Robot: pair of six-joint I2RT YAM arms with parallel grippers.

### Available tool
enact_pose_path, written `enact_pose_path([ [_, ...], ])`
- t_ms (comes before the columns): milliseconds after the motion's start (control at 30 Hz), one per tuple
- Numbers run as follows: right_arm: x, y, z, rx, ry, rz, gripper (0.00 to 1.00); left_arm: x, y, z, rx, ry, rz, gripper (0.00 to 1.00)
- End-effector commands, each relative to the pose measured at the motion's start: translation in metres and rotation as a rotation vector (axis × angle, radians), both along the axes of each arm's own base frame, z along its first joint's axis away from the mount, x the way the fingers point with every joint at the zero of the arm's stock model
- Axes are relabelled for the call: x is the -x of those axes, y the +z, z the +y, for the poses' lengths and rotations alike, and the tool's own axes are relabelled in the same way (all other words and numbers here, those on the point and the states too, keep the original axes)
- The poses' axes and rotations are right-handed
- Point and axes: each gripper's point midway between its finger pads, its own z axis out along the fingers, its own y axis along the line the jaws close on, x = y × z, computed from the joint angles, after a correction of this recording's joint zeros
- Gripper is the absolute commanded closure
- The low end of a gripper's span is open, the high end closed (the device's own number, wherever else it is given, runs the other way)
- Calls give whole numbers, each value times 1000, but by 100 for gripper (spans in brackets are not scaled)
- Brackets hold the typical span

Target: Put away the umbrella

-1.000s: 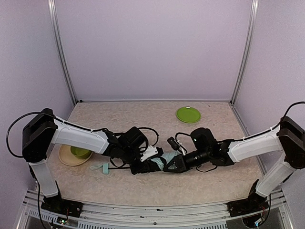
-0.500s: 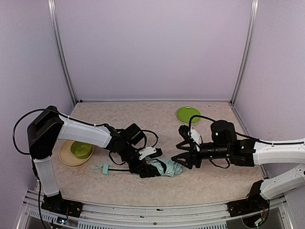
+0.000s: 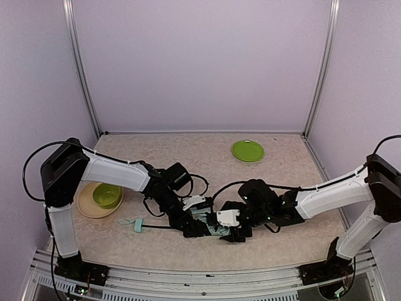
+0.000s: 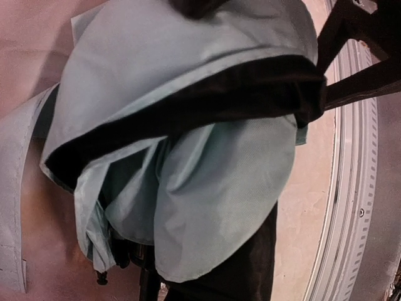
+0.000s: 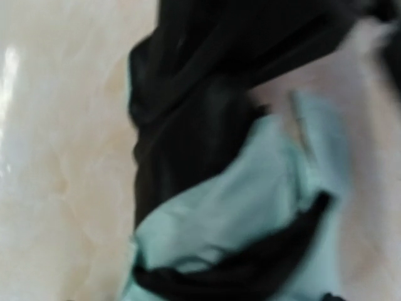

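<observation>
The umbrella (image 3: 207, 219) lies folded and crumpled on the table near the front middle. Its thin black shaft runs left to a small mint handle with a strap (image 3: 133, 222). My left gripper (image 3: 193, 228) is shut on the umbrella at the left end of the fabric bundle. The mint fabric and black lining of the umbrella (image 4: 207, 188) fill the left wrist view and hide the fingers. My right gripper (image 3: 227, 233) is down at the right end of the bundle, jaws spread, right against the cloth. The right wrist view is blurred and shows the umbrella (image 5: 250, 213) close up and the table top.
A green plate (image 3: 248, 150) lies at the back right. A green bowl (image 3: 106, 195) sits on a tan plate (image 3: 84, 207) at the left. The metal front rail (image 4: 351, 188) runs just beyond the umbrella. Cables loop beside both wrists.
My right gripper let go of the fabric, opened, drew back to the right, then came back down-left onto the bundle. The left gripper kept its hold, shifting slightly toward the front edge.
</observation>
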Motion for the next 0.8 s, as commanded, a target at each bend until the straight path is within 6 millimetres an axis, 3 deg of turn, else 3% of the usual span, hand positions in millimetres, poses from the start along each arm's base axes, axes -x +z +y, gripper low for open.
enact_pose_path([
  [0, -1, -25, 3, 95, 69, -11, 20, 28, -34, 34, -187, -7, 141, 100],
  [133, 6, -42, 3, 119, 73, 75, 35, 29, -31, 30, -169, -26, 149, 100],
  [300, 12, -60, 0, 149, 24, 168, 64, 14, -20, 20, -101, -13, 93, 97],
  [367, 14, -67, -3, 171, 7, 201, 70, 3, -10, 15, -47, 15, 61, 85],
  [433, 16, -73, -5, 205, -10, 247, 74, -10, 6, 10, 37, 54, -11, 67],
  [567, 20, -87, -12, 301, -45, 329, 79, -35, 41, 10, 188, 150, -187, 46],
  [633, 21, -97, -19, 356, -75, 367, 80, -40, 61, 14, 261, 182, -274, 42],
  [667, 23, -101, -22, 377, -87, 387, 80, -40, 71, 17, 294, 190, -323, 34],
  [767, 28, -104, -27, 401, -122, 454, 81, -57, 99, 40, 318, 298, -528, 26],
])
